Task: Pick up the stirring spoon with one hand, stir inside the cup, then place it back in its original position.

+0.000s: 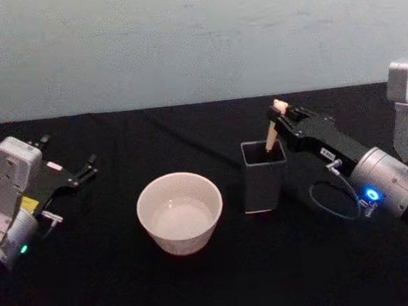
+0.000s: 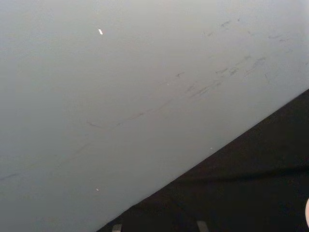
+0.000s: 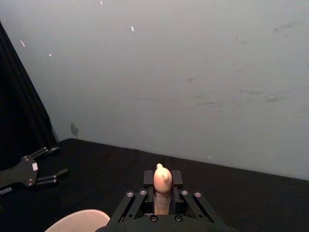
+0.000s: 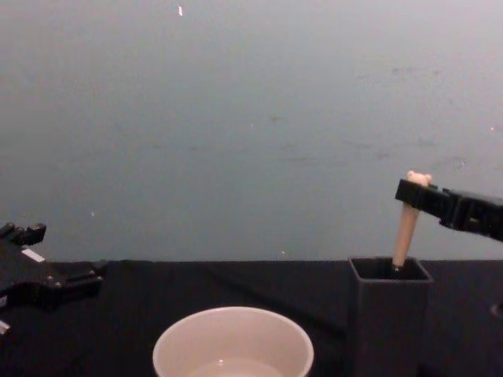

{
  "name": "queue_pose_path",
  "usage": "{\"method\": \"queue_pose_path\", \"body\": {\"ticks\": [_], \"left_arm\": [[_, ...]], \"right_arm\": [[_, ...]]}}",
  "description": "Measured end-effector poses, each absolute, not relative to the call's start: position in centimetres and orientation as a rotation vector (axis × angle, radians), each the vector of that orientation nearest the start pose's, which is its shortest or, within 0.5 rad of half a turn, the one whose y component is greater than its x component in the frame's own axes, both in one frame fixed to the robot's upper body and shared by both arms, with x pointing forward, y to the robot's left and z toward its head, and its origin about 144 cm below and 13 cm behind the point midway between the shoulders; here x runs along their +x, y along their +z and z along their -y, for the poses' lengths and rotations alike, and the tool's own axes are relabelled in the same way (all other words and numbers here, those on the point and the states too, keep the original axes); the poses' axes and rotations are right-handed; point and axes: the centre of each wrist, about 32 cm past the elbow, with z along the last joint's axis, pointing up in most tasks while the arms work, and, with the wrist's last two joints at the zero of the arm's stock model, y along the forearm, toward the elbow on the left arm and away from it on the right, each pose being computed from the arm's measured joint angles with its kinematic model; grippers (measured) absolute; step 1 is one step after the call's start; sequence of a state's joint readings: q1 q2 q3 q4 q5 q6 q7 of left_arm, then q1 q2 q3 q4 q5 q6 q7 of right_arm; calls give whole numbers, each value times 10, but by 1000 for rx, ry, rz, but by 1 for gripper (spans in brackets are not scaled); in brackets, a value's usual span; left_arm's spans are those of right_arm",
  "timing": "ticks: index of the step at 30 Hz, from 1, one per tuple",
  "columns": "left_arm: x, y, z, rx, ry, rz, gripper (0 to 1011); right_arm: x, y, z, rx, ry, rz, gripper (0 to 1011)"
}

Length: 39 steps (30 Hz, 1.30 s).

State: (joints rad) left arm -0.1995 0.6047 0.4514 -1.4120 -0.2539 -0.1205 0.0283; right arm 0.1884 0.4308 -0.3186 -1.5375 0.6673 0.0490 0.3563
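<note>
- The right pincer (image 1: 280, 122) is reaching in from the right of the holder (image 1: 264, 177), its fingers clamped on the top of the spoon (image 1: 273, 130) just under the bear head.
- The spoon is standing tilted in the holder, its pale handle sticking up above the rim; its lower part is hidden inside.
- The holder is standing upright on the black worktop (image 1: 199, 279), just to the right of the cup (image 1: 180, 212) and not touching it.
- The cup is sitting upright, open side up.
- The left pincer (image 1: 87, 169) is hanging idle well to the left of the cup, its 2 fingers spread apart, holding nothing.
</note>
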Motion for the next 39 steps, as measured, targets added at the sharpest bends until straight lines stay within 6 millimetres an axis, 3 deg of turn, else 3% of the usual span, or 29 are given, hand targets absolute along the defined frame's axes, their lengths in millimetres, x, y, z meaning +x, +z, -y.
{"method": "queue_pose_path", "body": {"ticks": [18, 39], "left_arm": [[489, 1140, -310, 305, 1248, 285, 1001], [489, 1140, -310, 304, 1248, 285, 1001]], "right_arm": [[496, 1165, 264, 77, -947, -197, 224], [497, 1165, 264, 72, -951, -196, 224]]}}
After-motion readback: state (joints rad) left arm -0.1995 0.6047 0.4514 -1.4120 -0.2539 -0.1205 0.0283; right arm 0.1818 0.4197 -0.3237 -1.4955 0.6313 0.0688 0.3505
